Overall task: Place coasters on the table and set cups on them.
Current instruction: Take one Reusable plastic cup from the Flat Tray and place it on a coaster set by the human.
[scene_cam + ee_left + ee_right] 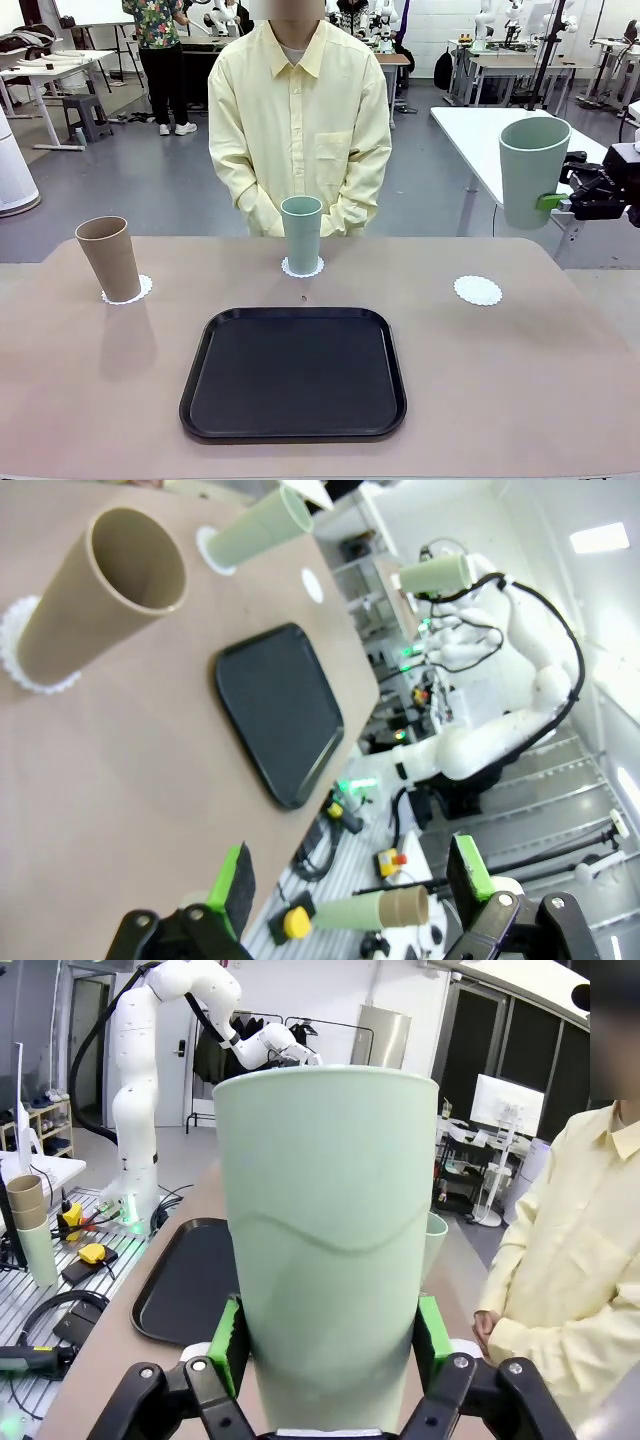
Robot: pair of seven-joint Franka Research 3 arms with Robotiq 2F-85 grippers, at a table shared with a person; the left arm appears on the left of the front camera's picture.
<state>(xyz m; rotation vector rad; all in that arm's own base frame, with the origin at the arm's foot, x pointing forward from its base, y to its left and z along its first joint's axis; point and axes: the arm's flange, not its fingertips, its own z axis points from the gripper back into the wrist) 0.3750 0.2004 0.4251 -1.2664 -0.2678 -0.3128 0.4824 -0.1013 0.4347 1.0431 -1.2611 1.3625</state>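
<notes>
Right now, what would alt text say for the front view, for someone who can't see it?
At the right edge, the robot's right gripper holds a pale green cup in the air, above the table and an empty coaster. A tan cup and another green cup stand on coasters behind a black tray, with a person standing opposite.

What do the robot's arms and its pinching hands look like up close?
Each arm is glossy white, built of rounded segments, with a black cable looping along it and green lights glowing near its base. The left gripper and right gripper are black, with bolted metal links ending in two fingers, each tipped with a bright green pad.
</notes>
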